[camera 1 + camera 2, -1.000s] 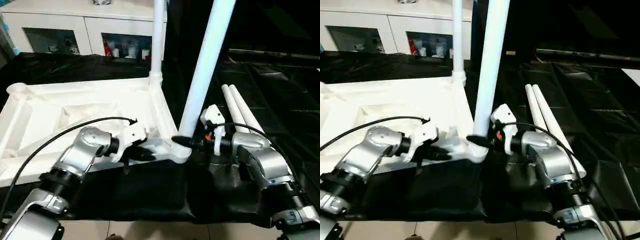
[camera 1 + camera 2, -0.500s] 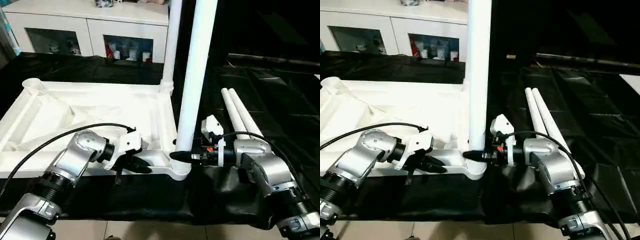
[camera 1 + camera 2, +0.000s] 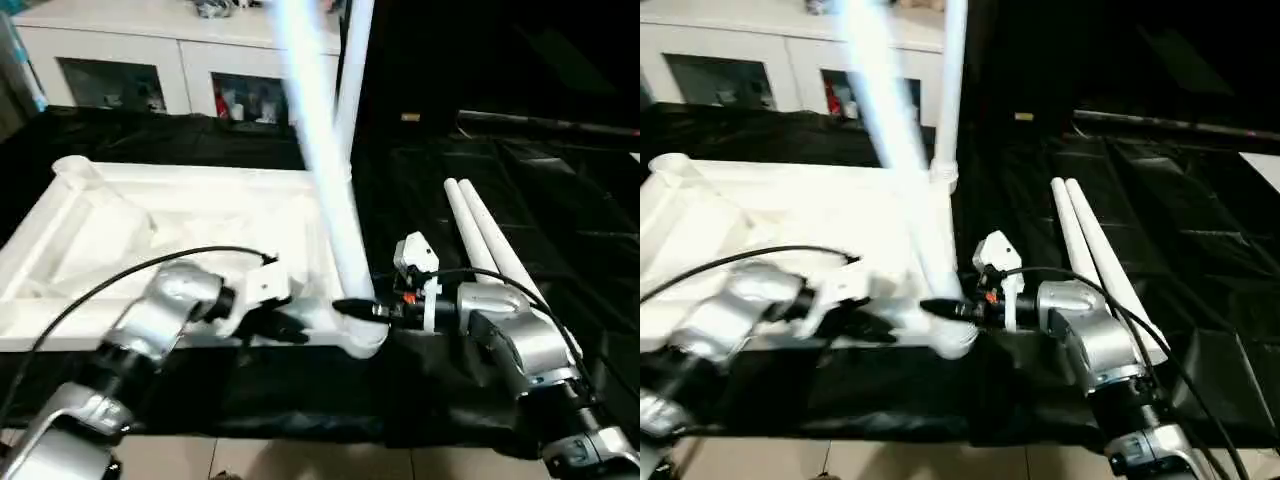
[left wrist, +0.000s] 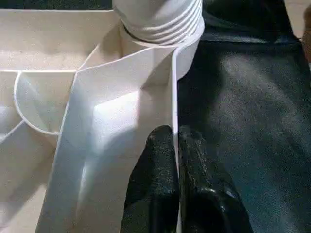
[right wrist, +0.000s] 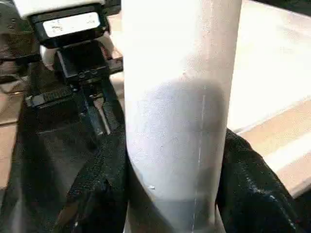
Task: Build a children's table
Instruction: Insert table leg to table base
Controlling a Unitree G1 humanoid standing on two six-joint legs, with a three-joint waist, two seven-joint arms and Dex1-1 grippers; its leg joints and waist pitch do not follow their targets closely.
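The children's table top (image 3: 180,215) lies upside down on the black-covered work table (image 3: 560,200). One leg (image 3: 948,90) stands in its far corner socket. A second leg (image 3: 325,170), tilted and blurred, sits in the near corner socket (image 3: 362,335). The right gripper (image 5: 172,194) clamps this leg just above the socket, one finger (image 5: 95,189) on each side. The left gripper (image 4: 175,189) pinches the top's thin near rim (image 4: 173,97) beside that socket, fingers nearly together. Two spare legs (image 3: 485,230) lie side by side just beyond the right forearm.

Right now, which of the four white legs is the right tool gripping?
The tilted leg at the tabletop's near corner socket, inside the right tool; another stands at the far corner, two lie loose.
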